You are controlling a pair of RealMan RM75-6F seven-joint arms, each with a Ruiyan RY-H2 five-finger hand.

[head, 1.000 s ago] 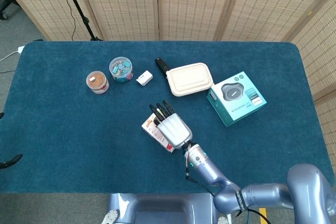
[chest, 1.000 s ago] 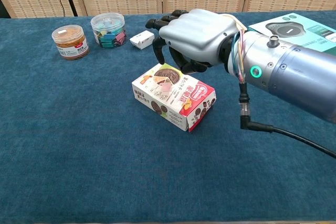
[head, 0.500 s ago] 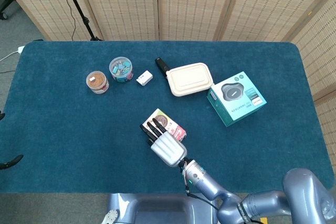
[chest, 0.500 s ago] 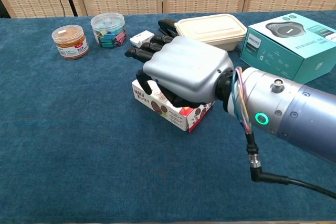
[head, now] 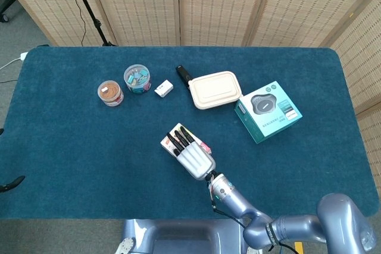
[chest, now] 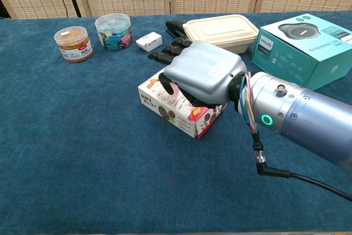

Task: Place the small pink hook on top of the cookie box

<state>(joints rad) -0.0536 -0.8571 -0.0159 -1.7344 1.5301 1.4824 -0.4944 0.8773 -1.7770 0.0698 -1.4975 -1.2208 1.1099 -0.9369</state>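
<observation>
A dark blue carpeted table (head: 71, 147) stood before woven folding screens (head: 214, 4). Grey floor (head: 18, 34) showed at the left, with a black stand (head: 89, 13).

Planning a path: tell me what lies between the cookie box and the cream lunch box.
Only bare blue tablecloth lies between the cookie box and the lunch box, clearest in the head view.
</observation>
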